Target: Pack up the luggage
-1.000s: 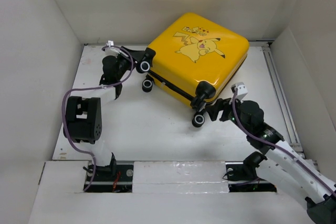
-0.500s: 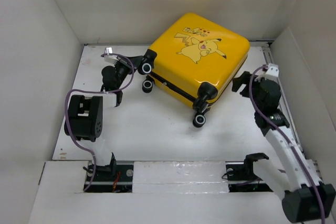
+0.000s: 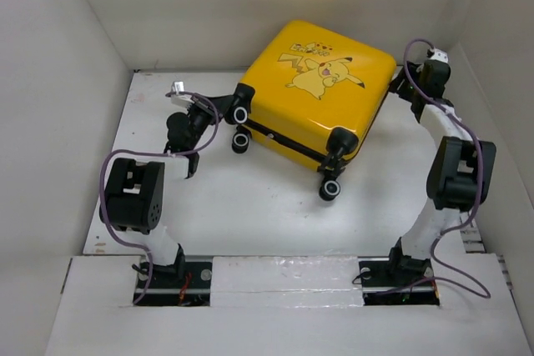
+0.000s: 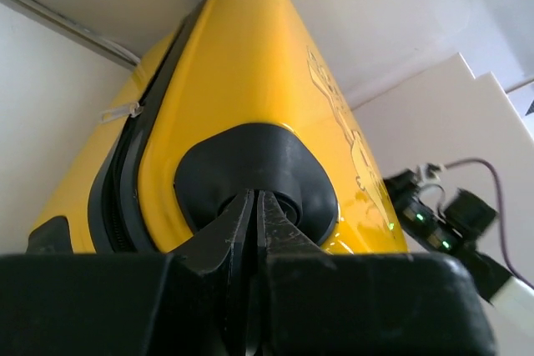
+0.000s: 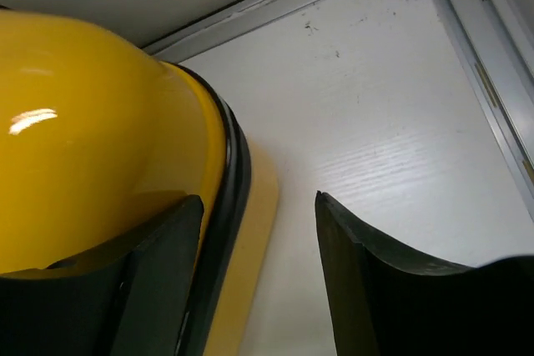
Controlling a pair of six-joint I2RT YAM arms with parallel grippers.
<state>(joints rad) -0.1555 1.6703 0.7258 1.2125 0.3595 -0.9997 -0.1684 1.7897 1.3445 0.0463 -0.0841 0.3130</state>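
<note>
**Inventory.** One luggage (image 3: 321, 89), two arms, two pincers. The luggage lies flat and closed on the counter (image 3: 250, 206) at about 1 o'clock of the overhead view, close to the back wall. Its cartoon print (image 3: 321, 72) faces up. One black zipper band (image 4: 125, 172) runs round the shell, and one zipper pull (image 4: 119, 112) shows on it.

**Wheels.** Three caster wheels can be counted from overhead: two at the 9 o'clock corner (image 3: 240, 114) (image 3: 242, 141) and one at the 6 o'clock corner (image 3: 331, 190). Above that last wheel only a black wheel housing (image 3: 342, 141) can be made out.

**Left pincer** (image 4: 254, 202). It is clenched, with the fingertips meeting. It sits at the 9 o'clock corner of the luggage, tips against the black wheel mount (image 4: 284, 164). Whether anything is caught between the tips cannot be told.

**Right pincer** (image 5: 259, 199). It is released, with the fingers well apart, and sits at the 2 o'clock corner of the luggage. One finger (image 5: 158, 264) overlaps the yellow shell. The other finger (image 5: 375, 289) stands over bare counter, clear of the shell.

**Hidden or cut off.** The closed shell hides the interior. The left wrist view is blocked along its bottom by the pincer body. The right wrist view shows only one rounded corner of the luggage, plus one metal rail (image 5: 492, 81) at 3 o'clock.
</note>
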